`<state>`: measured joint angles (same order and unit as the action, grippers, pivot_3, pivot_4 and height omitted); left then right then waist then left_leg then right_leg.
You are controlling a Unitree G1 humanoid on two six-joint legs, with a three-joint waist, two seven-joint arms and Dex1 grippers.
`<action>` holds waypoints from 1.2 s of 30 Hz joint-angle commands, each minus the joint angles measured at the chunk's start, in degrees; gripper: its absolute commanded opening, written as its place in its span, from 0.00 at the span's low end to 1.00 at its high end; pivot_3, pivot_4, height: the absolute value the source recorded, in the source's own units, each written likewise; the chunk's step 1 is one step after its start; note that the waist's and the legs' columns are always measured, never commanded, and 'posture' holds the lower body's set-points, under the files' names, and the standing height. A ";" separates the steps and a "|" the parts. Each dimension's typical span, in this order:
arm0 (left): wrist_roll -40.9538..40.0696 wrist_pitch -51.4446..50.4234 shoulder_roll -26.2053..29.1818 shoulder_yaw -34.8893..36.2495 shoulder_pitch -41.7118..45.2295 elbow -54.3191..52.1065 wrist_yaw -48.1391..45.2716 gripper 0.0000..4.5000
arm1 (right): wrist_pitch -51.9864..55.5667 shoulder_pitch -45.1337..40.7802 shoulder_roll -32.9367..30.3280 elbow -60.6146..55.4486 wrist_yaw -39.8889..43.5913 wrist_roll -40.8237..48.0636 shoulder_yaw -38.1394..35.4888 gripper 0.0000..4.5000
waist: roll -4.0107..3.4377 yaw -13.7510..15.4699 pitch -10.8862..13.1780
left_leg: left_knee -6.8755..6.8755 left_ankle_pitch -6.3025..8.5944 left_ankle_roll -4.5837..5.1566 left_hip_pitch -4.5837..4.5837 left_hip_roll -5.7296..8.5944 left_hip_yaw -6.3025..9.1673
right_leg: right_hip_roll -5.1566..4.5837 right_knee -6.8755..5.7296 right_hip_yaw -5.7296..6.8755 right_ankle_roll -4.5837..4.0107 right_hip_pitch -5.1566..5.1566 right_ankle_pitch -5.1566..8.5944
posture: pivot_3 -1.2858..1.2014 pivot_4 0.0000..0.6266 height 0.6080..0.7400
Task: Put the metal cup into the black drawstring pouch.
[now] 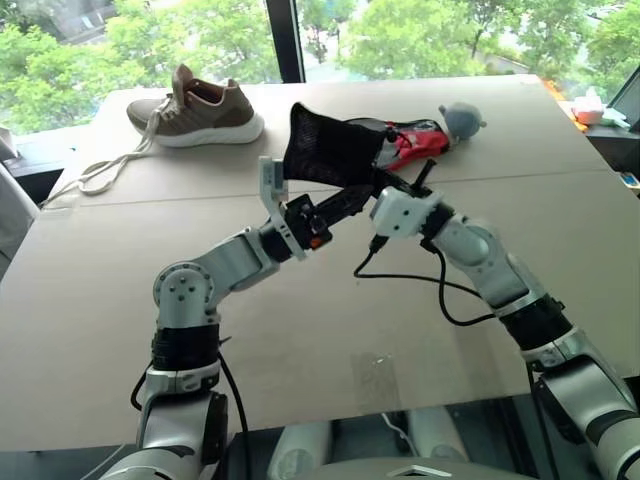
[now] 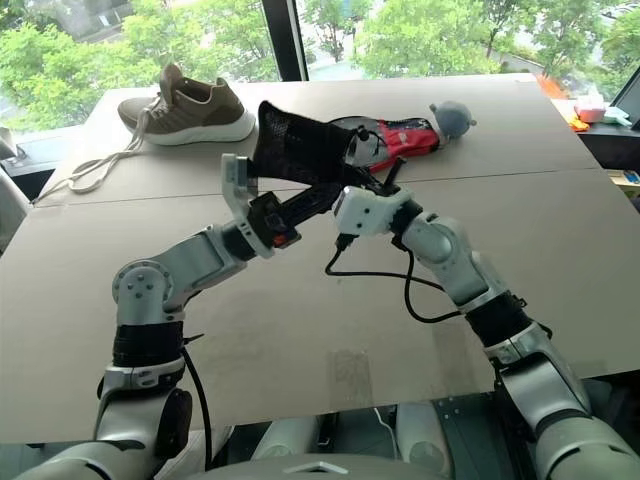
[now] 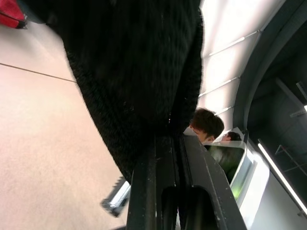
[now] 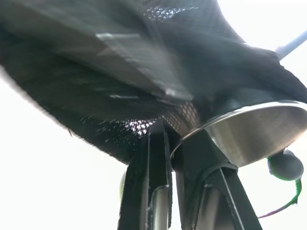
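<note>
The left hand was clamped on the black drawstring pouch held above the tabletop, while the right hand, beside it, pinched the metal cup at the pouch's mouth.

My arms are silver-grey with black joint bands; black fingers, an orange spot on the left wrist, loose black cable off the right.
</note>
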<state>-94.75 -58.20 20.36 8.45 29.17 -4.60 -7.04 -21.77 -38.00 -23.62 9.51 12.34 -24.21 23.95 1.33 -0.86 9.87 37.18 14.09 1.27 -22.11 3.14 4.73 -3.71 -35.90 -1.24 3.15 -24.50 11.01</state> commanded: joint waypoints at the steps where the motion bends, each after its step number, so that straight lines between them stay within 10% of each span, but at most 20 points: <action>1: -0.05 -0.65 0.75 0.42 1.01 -0.33 -0.86 0.00 | -1.75 0.42 3.05 0.34 1.24 7.50 -3.95 0.05 | 0.01 -0.05 0.00 | 0.00 0.00 0.00 0.00 -0.12 -0.04 | 0.00 0.00 -0.04 0.00 0.00 0.00 | 0.52 0.24 0.97; 9: 2.13 -0.78 4.52 2.73 1.71 1.30 -5.01 0.00 | 8.26 3.37 3.03 -4.18 22.90 33.51 -8.95 0.05 | 0.00 0.09 0.01 | 0.04 0.01 0.03 0.00 -0.19 0.06 | 0.00 0.06 0.04 -0.01 0.10 -0.01 | 0.52 0.24 0.97; 21: 1.58 -2.50 4.49 2.42 0.49 -0.72 -8.40 0.00 | 56.24 3.14 14.34 -13.13 17.91 80.26 -26.55 0.05 | -0.03 0.08 0.02 | 0.01 0.03 0.05 0.00 -0.23 0.11 | -0.02 0.04 0.09 -0.02 0.10 -0.01 | 0.52 0.24 0.97; 36: 1.87 -3.57 4.77 3.17 0.44 -0.92 -9.14 0.00 | 70.69 3.03 18.28 -12.05 13.17 91.35 -31.23 0.05 | -0.04 -0.02 0.02 | -0.02 0.12 0.21 -0.10 -0.21 0.05 | -0.03 -0.01 0.06 -0.02 -0.07 -0.01 | 0.52 0.24 0.97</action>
<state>-91.99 -61.98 24.97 10.69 29.18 -3.39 -15.29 48.97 -35.05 -4.45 0.79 24.09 68.32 -8.48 1.29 -0.88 9.89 37.17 14.21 1.49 -22.22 2.94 4.78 -3.74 -35.90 -1.18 3.13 -24.57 11.00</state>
